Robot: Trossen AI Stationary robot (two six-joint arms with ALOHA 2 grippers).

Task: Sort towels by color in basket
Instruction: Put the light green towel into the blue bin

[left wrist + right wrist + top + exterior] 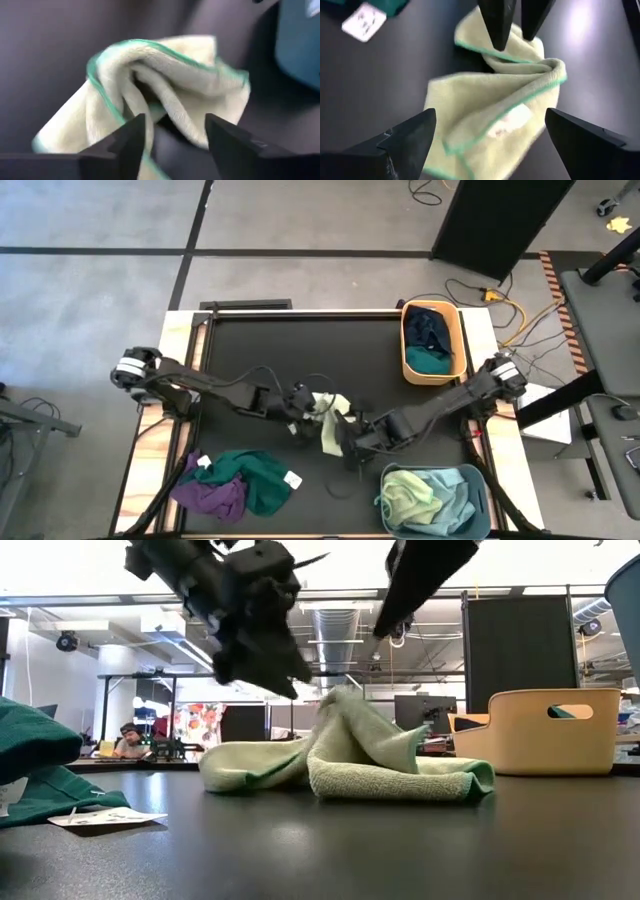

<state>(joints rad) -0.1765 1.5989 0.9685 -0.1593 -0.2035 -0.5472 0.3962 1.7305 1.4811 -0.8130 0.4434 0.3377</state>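
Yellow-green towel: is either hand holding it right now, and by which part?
Neither. The left hand and the right hand are both open above the yellow-green towel, which lies crumpled on the table.

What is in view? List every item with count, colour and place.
Pale yellow-green towel: one loose, table centre, between both grippers.
Teal green towel: one, near-left table area.
Purple towel: one, beside the teal one.
Tan basket: one, far right, holds navy and teal cloth.
Blue basket: one, near right, holds yellow-green and light blue towels.
Left gripper: open, over the towel.
Right gripper: open, beside the towel.
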